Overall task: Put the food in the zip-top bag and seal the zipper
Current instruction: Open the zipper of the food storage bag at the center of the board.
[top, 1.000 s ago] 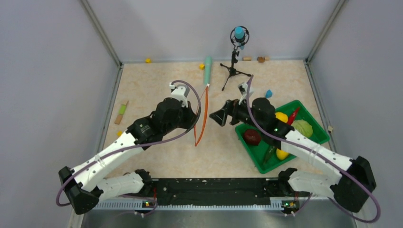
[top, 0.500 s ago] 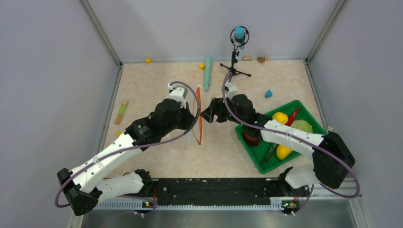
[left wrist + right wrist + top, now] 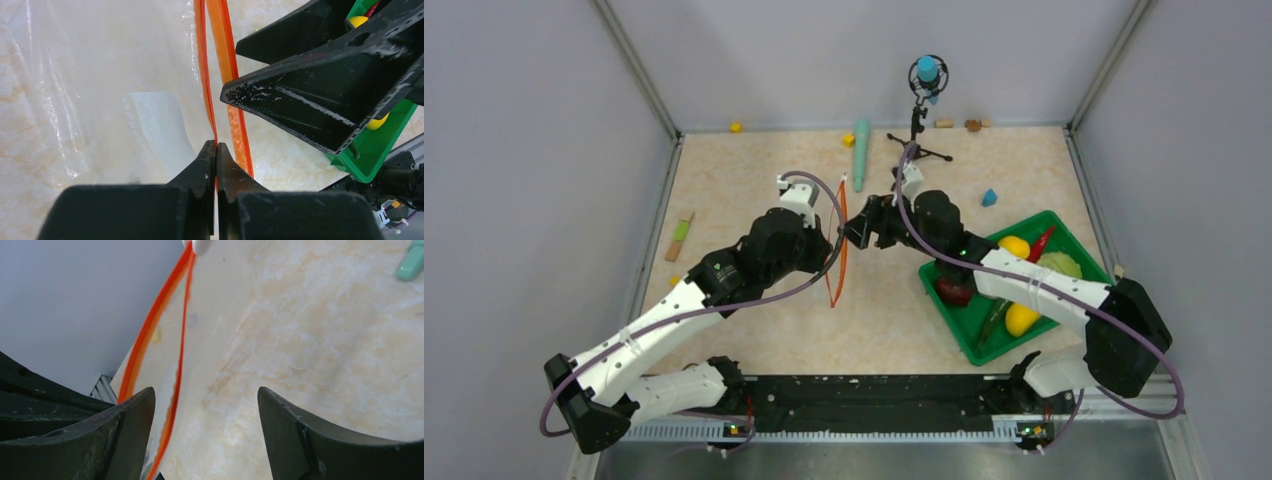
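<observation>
The clear zip-top bag [image 3: 90, 75] with its white label [image 3: 160, 125] hangs from my left gripper [image 3: 216, 145], which is shut on one lip of the orange zipper [image 3: 227, 60]. Seen from above, the left gripper [image 3: 832, 240] and right gripper [image 3: 852, 235] meet at the zipper [image 3: 842, 262]. My right gripper [image 3: 205, 395] is open, and a thin orange lip [image 3: 181, 340] runs between its fingers, close to the left one. The white slider [image 3: 200, 245] shows at the top. The food lies in the green tray [image 3: 949, 318]: yellow piece [image 3: 1016, 246], red chili [image 3: 1042, 243], green leafy ball [image 3: 1060, 268], dark red piece [image 3: 954, 290].
A small tripod stand [image 3: 916, 130] and a long teal stick [image 3: 860, 150] are at the back. A blue block [image 3: 990, 197] lies behind the tray, and a wood-and-green stick [image 3: 681, 237] lies near the left wall. Grey walls enclose the table on three sides.
My right gripper has swung left from beside the tray to the bag's mouth, and its jaws have narrowed a little. The left gripper holds the zipper lip as before.
</observation>
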You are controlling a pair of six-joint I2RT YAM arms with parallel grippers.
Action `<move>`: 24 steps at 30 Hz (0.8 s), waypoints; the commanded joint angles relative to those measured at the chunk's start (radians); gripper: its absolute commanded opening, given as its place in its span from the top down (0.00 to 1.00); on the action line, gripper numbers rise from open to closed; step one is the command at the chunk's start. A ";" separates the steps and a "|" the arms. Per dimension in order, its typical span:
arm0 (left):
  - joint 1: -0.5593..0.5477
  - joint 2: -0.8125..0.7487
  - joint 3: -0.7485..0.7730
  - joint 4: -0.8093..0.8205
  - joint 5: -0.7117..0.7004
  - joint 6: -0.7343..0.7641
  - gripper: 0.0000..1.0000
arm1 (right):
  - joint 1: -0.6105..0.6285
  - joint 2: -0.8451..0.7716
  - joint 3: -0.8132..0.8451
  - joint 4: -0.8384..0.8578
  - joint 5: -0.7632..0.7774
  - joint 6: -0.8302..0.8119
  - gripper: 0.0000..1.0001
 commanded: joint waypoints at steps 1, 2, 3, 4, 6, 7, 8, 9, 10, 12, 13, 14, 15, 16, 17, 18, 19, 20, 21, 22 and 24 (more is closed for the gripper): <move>-0.003 -0.009 0.011 0.034 -0.002 0.015 1.00 | 0.014 0.007 0.091 0.054 -0.007 0.000 0.25; -0.003 -0.007 0.013 0.037 0.003 0.016 1.00 | 0.014 0.023 0.102 0.057 -0.016 0.003 0.25; -0.003 -0.004 0.014 0.036 0.006 0.016 1.00 | 0.014 0.037 0.109 0.065 -0.027 0.008 0.25; -0.003 -0.002 0.017 0.033 0.007 0.016 1.00 | 0.013 0.056 0.112 0.074 -0.035 0.012 0.25; -0.003 -0.001 0.019 0.027 0.004 0.014 1.00 | 0.015 0.078 0.118 0.073 -0.028 0.016 0.26; -0.003 -0.005 0.018 0.026 0.000 0.013 1.00 | 0.013 0.089 0.120 0.060 -0.014 0.017 0.27; -0.003 -0.008 0.018 0.025 -0.007 0.011 1.00 | 0.013 0.097 0.121 0.044 -0.001 0.017 0.30; -0.003 -0.015 0.016 0.025 -0.019 0.008 1.00 | 0.015 0.103 0.118 0.034 0.004 0.016 0.35; -0.003 -0.020 0.016 0.022 -0.040 0.005 1.00 | 0.013 0.105 0.107 0.031 0.005 0.018 0.43; -0.003 -0.032 0.021 -0.001 -0.114 -0.008 1.00 | 0.015 0.097 0.072 0.042 0.003 0.019 0.60; -0.003 -0.039 0.025 -0.018 -0.162 -0.014 1.00 | 0.013 0.087 0.056 0.035 0.015 0.013 0.67; -0.003 -0.048 0.030 -0.047 -0.231 -0.021 1.00 | 0.015 0.076 0.044 0.017 0.034 0.005 0.73; -0.003 -0.052 0.035 -0.062 -0.272 -0.033 1.00 | 0.015 0.066 0.036 -0.013 0.054 -0.008 0.78; -0.003 -0.061 0.038 -0.095 -0.353 -0.043 1.00 | 0.013 0.053 0.031 -0.046 0.079 -0.026 0.83; -0.003 -0.071 0.039 -0.121 -0.414 -0.058 1.00 | 0.015 0.043 0.024 -0.083 0.100 -0.045 0.87; -0.003 -0.080 0.040 -0.145 -0.475 -0.072 1.00 | 0.013 0.032 0.016 -0.117 0.116 -0.065 0.89; -0.003 -0.089 0.039 -0.167 -0.525 -0.087 1.00 | 0.011 0.023 0.005 -0.147 0.141 -0.090 0.90; -0.003 -0.100 0.037 -0.189 -0.580 -0.105 1.00 | 0.008 0.014 -0.006 -0.178 0.162 -0.101 0.90; -0.003 -0.105 0.036 -0.211 -0.629 -0.125 1.00 | 0.000 0.006 -0.020 -0.204 0.176 -0.108 0.91; -0.003 -0.113 0.034 -0.232 -0.669 -0.142 1.00 | -0.012 -0.003 -0.035 -0.220 0.180 -0.110 0.92; -0.003 -0.120 0.035 -0.264 -0.727 -0.163 1.00 | -0.042 -0.024 -0.073 -0.233 0.175 -0.112 0.94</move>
